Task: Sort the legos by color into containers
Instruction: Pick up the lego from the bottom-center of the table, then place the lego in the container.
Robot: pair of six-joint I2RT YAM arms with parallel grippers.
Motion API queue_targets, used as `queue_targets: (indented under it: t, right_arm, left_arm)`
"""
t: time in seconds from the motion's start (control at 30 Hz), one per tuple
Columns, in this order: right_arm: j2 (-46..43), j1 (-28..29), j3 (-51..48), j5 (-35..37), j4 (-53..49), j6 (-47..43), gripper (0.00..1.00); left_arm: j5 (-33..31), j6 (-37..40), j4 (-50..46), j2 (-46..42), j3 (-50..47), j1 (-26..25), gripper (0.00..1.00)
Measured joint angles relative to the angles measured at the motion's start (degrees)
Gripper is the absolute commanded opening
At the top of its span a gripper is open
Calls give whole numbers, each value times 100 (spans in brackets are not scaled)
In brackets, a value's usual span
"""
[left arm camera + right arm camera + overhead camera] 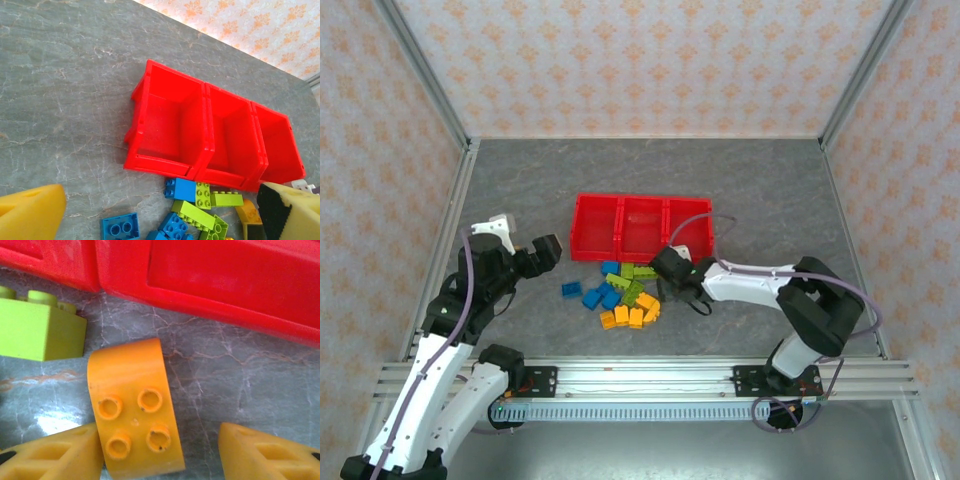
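The red tray (642,226) with three joined compartments lies mid-table, and all three look bare inside. In front of it a pile of legos (625,293) in blue, lime green and orange-yellow lies on the table. My right gripper (667,268) is low at the pile's right edge, open; an orange-yellow curved brick (132,407) lies between its fingers, touching the left finger (55,455), with a gap to the right one. A lime brick (37,327) lies beside it. My left gripper (542,252) hangs open left of the pile, holding nothing, above the tray (210,130) and the bricks (200,210).
Metal frame posts and patterned walls close in the grey table (520,190) on three sides. A rail (650,375) runs along the near edge. Bare table lies behind the tray and to both sides of the pile.
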Motion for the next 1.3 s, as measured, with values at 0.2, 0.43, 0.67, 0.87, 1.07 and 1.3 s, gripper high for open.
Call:
queue_targets:
  t: [0.2,0.43,0.67,0.87,1.07,1.3]
  right_arm:
    - [350,37,354,87,-138,9,41]
    - [433,63,573,166,-308,4,25]
    - [22,251,933,249,-999,109,20]
    - [-739,232,1816,573,-1434,13,23]
    - [-323,-415,2573,940,-1537,-527,21]
    - [713,-938,3003,1060,-1714,-1143,22]
  left_arm:
    - [306,4,13,177,-74,0,99]
    - [555,11,157,361,-181,0,99]
    - [662,50,308,470,-280,0,99]
    - [688,105,358,457,-289,0,99]
    - [885,151,374,262,-297,0,99]
    - [1001,151,378,-22,-299,0,99]
